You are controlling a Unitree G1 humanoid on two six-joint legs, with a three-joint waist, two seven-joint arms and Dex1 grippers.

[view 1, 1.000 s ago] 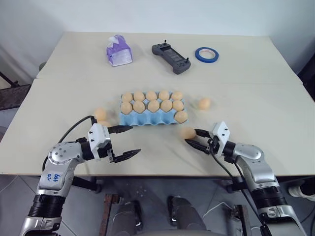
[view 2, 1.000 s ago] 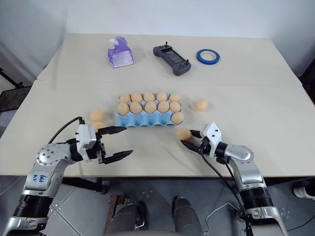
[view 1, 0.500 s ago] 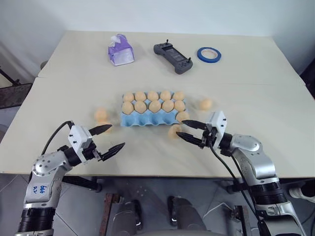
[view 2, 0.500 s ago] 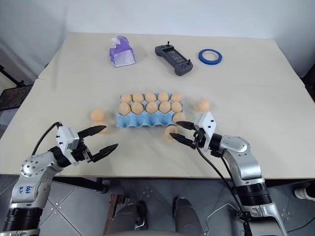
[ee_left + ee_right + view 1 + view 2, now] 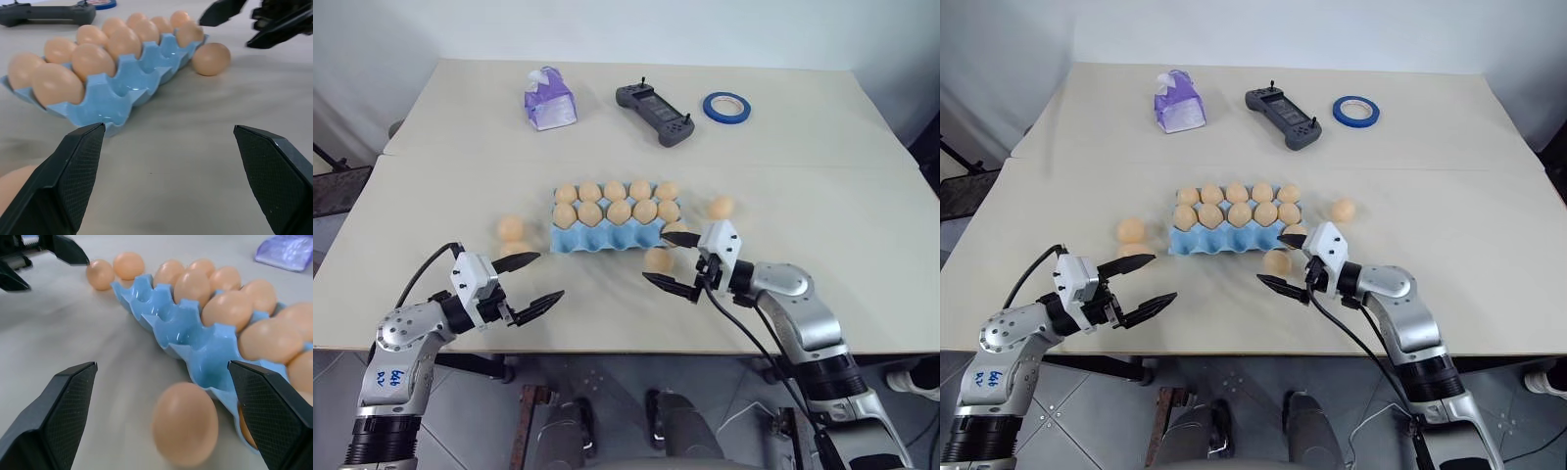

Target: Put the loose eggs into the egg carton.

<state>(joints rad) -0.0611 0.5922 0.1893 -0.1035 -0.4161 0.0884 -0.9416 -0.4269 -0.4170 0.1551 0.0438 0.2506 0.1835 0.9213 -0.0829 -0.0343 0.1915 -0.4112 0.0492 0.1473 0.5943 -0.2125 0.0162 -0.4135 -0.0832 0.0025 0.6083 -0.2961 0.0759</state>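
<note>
Now both hands spread wide, empty. Right hand (image 5: 671, 262) sits at the near right corner of the egg carton (image 5: 607, 238), one loose egg (image 5: 657, 260) on the counter (image 5: 822, 235) between its fingers, untouched. Left hand (image 5: 532, 282) hovers near the counter's front edge; two eggs (image 5: 512, 228) lie left of the carton, another egg (image 5: 721, 207) to its right. Carton's near row mostly bare.
</note>
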